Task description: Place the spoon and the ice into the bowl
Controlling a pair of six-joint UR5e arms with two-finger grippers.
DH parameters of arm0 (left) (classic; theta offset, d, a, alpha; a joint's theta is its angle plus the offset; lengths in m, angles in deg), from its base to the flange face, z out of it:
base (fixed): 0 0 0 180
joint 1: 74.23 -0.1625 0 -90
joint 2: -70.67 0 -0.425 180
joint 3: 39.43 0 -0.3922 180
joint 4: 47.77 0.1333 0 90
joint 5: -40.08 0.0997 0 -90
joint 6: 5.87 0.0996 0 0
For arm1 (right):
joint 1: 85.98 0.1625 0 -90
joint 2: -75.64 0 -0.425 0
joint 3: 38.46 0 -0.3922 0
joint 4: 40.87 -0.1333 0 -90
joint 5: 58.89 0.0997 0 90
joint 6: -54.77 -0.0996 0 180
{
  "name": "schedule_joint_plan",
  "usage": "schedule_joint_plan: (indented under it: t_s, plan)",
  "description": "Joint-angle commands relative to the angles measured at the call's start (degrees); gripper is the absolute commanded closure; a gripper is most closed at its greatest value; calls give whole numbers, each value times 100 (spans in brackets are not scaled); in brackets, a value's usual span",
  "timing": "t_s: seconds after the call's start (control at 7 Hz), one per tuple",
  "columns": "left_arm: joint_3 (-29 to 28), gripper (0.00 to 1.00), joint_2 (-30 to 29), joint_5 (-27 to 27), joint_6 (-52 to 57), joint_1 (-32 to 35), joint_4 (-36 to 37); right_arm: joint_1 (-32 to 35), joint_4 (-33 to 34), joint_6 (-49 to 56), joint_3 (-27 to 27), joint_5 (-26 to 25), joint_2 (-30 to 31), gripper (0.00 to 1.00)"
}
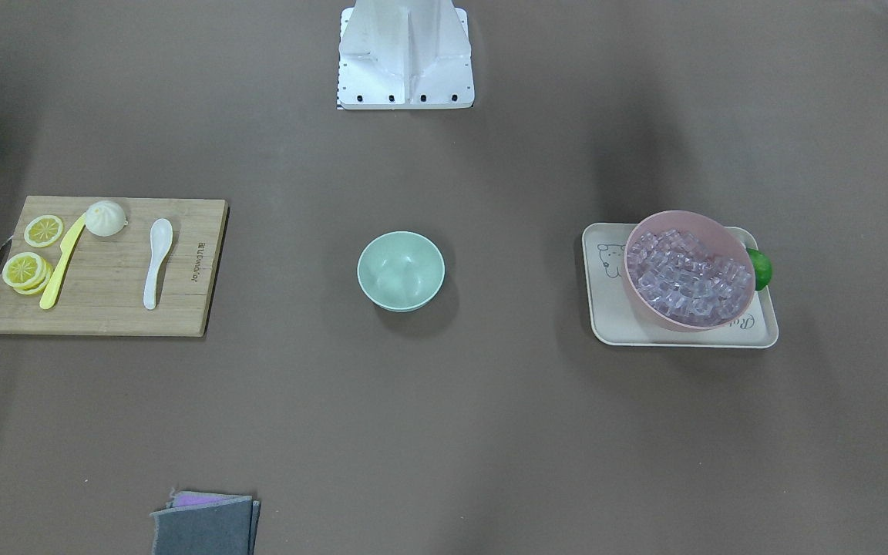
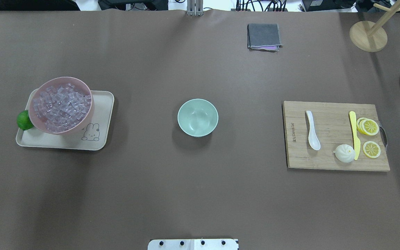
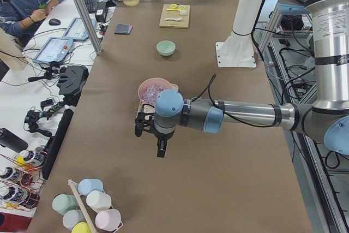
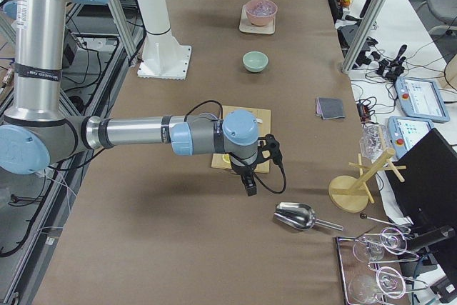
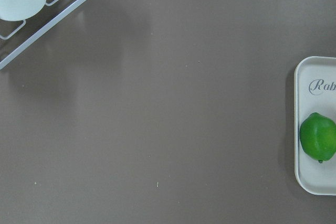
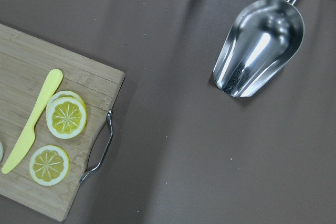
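You have the small bowl at table centre, straight ahead of the robot's base. On the robot's left lies the tray. The large bowl stands on it with the ice inside and the lime just beside it on the outer side. On the robot's right lies the cutting board. From centre outward it carries the spoon, the knife and the lemon slices. The bun sits just beside the knife's near end.
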Motion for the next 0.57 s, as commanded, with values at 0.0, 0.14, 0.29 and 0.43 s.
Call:
schedule_joint_plan:
  t_s: [0.0,0.14,0.29,0.43]
  plan:
    - [-54,2,20,3,8,-3,-53,0,-11,0,-7,0,-8,0]
    - [-89,2,20,3,8,-3,-62,0,-11,0,-15,0,-8,0]
    - [-72,2,20,3,25,-3,-62,0,-11,0,-7,0,-8,0]
    - [-81,2,124,3,25,-3,-201,0,-20,0,-24,-8,-8,0]
